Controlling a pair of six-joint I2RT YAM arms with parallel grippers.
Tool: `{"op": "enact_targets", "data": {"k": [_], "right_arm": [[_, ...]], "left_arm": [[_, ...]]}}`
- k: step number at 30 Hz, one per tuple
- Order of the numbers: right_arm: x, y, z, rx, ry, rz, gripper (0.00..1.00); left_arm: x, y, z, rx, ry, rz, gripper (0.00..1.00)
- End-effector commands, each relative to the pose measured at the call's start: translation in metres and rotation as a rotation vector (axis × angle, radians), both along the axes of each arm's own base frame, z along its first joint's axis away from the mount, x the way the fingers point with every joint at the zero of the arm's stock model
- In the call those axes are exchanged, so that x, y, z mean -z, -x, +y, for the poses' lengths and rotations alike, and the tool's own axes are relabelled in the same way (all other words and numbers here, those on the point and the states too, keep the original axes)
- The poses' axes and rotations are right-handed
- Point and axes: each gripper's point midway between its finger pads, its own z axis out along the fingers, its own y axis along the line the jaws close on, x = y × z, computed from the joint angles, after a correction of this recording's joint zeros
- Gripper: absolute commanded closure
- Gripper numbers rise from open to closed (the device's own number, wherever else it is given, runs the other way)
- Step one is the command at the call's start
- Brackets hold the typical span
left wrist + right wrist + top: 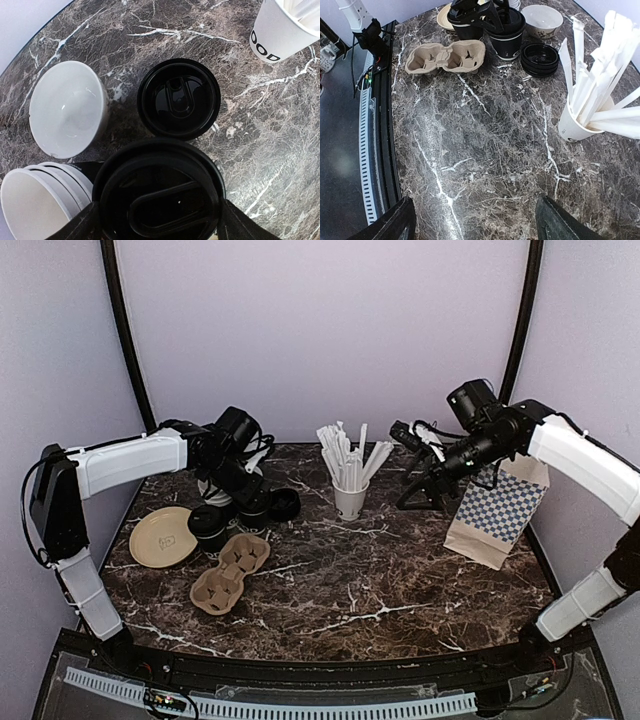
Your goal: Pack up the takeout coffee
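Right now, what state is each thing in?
takeout coffee: lidded, upright, between the left jaws
left gripper: straddling it, grip unclear
right gripper: open, empty
lid stack: loose, capping nothing
cup carrier: empty
paper bag: standing upright
straw cup: upright, holding straws
bowl: empty

Only readable text: black capitals "OOD" on the wall of the white straw cup (280, 35), far right in the left wrist view, word cut off at the cup's edge. Small dark print low on it in the right wrist view: too small. White mark on takeout coffee (507, 46) and stamp on plate (163, 537): illegible.
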Motion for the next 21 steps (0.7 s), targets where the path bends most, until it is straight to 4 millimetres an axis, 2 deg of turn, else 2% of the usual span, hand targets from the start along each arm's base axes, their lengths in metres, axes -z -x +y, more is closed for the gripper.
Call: {"op": "enact_targets", "data": {"k": [1, 6, 7, 8, 12, 14, 17, 20, 21], "right_arm": [[-0.042, -0.008, -0.006, 0.017, -0.049, -0.092, 0.16], [-0.062, -0.024, -0.016, 0.056, -0.053, -0.132, 0.16], [-0.066, -0.028, -0.018, 0.066, -0.057, -0.137, 0.16], [-0.070, -0.031, -0.021, 0.075, -0.062, -0.139, 0.16], [-0.105, -0.047, -0.043, 0.145, -0.100, -0.182, 0.15], [-0.120, -0.067, -0.068, 0.238, -0.101, -0.226, 0.16], [-0.134, -0.098, -0.115, 0.399, -0.091, -0.276, 0.16], [-0.137, -0.128, -0.172, 0.580, -0.032, -0.307, 0.18], [-0.136, -0.140, -0.199, 0.672, -0.001, -0.317, 0.19]], "left_arm": [[-0.006, 0.001, 0.002, -0.010, 0.014, -0.009, 0.19], [-0.017, 0.004, 0.000, 0.001, 0.043, -0.018, 0.17], [-0.019, 0.004, 0.000, 0.002, 0.045, -0.024, 0.08], [-0.022, 0.004, 0.001, 0.004, 0.044, -0.028, 0.04], [-0.043, 0.005, -0.004, 0.023, 0.075, -0.062, 0.01], [-0.061, 0.006, -0.009, 0.049, 0.097, -0.099, 0.01], [-0.093, 0.013, -0.028, 0.131, 0.142, -0.181, 0.01], [-0.117, 0.027, -0.053, 0.237, 0.151, -0.256, 0.01], [-0.125, 0.030, -0.058, 0.258, 0.161, -0.279, 0.01]]}}
